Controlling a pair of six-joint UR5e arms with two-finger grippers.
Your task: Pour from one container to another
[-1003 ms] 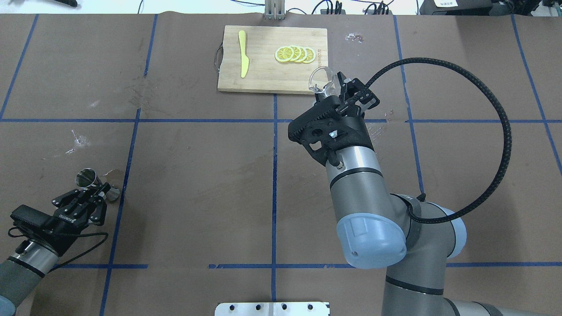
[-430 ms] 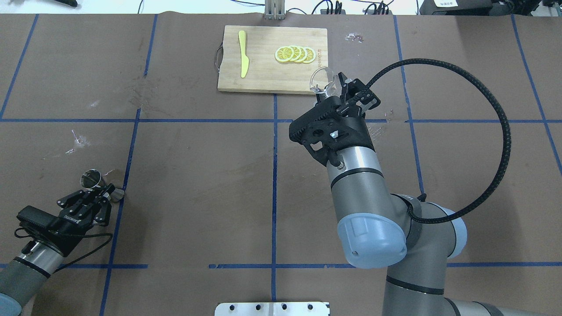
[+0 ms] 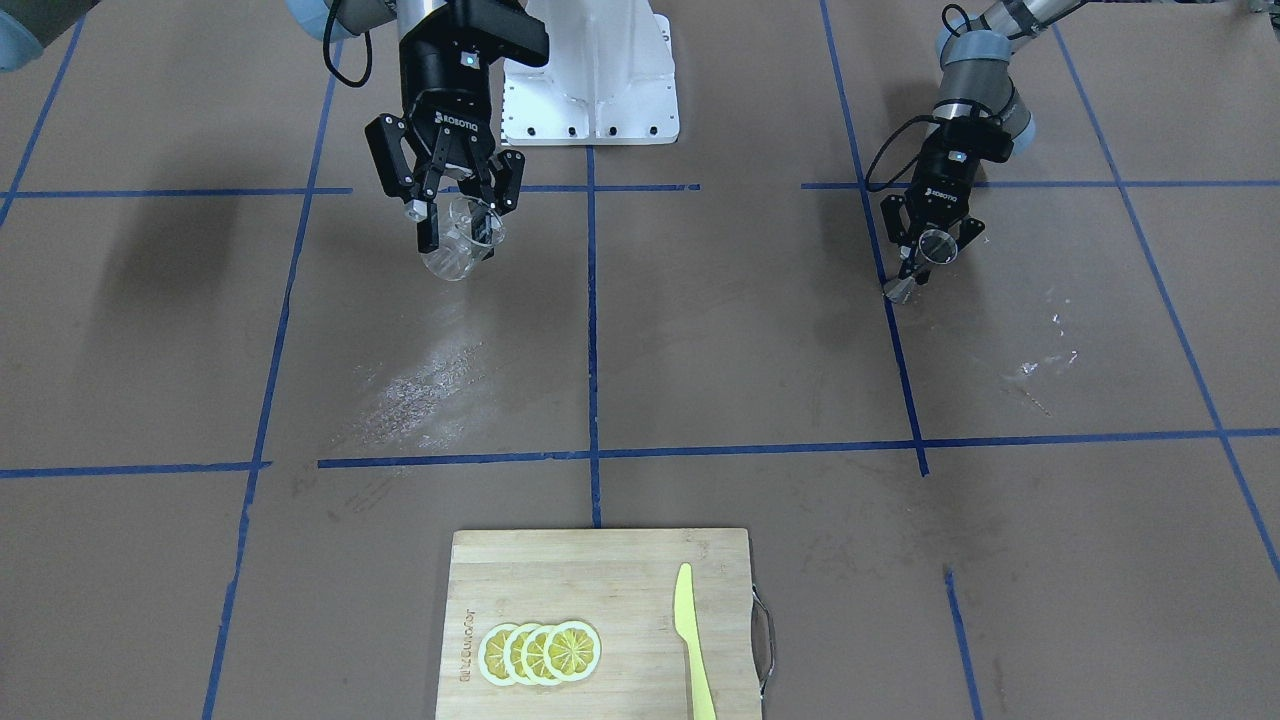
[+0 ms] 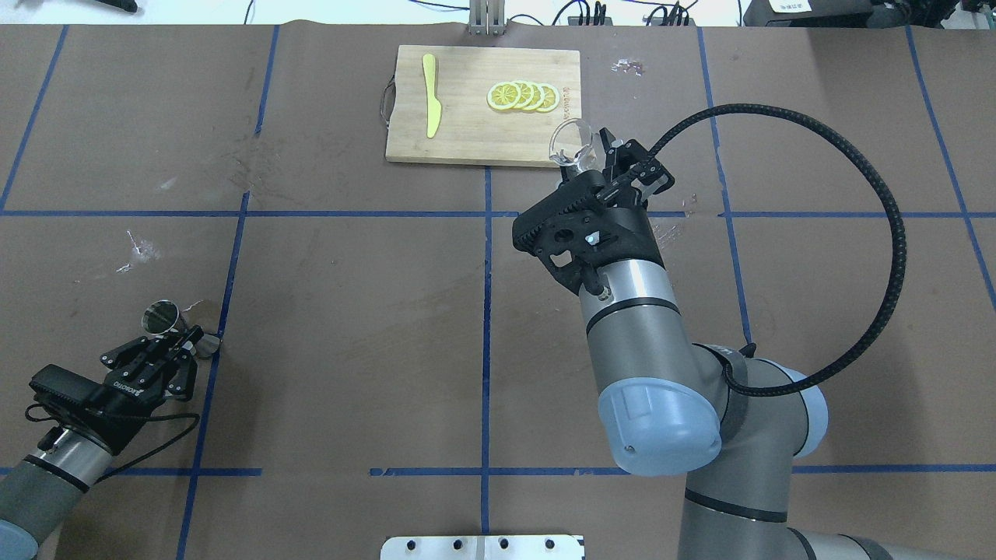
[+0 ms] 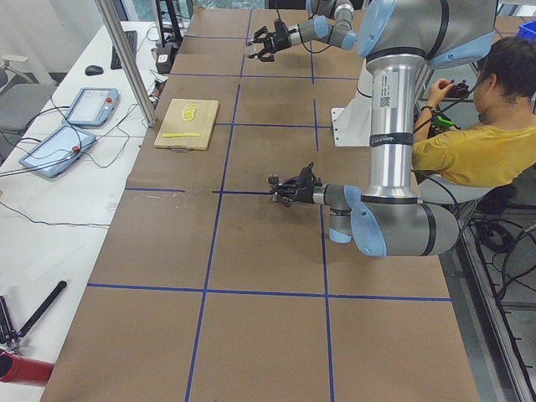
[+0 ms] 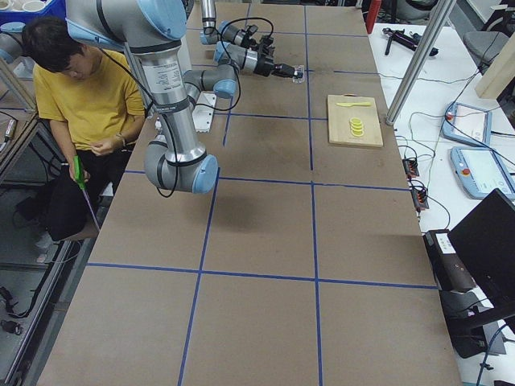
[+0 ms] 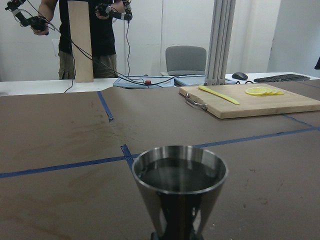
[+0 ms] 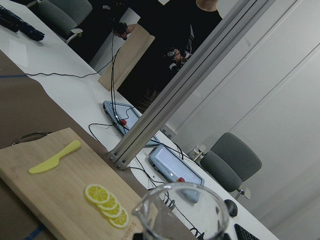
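1. Glass tumbler [image 3: 458,250], front-facing view: it hangs tilted above the table [image 3: 700,350], clamped in my right pincer [image 3: 462,228] on the picture's left. On the picture's right, my left pincer [image 3: 926,260] is closed around the waist of the steel jigger [image 3: 936,246]. The jigger leans, and I cannot tell whether its foot touches the table. The two vessels are well apart.
2. Overhead view: the tumbler is held near a corner of the cutting board [image 4: 482,132], and the jigger sits far off toward the table's left side. I judge both pick-ups done. Bringing the vessels together and the pour itself are left.
3. Left side view: my left pincer is low over the table, holding the jigger. One seated person [image 5: 486,142] is beside the robot's base.
4. Right side view: the pincers and vessels are too small to add detail.
5. Left wrist view: the jigger's upper cup stands close in front, dark and glossy inside. I cannot tell whether it holds liquid.
6. Right wrist view: only the tumbler's clear rim shows at the bottom edge, and I make out no liquid.
7. Count: one tumbler, one jigger, two pincers, one cutting board, one yellow knife [image 4: 430,93], four lemon slices [image 4: 523,96].
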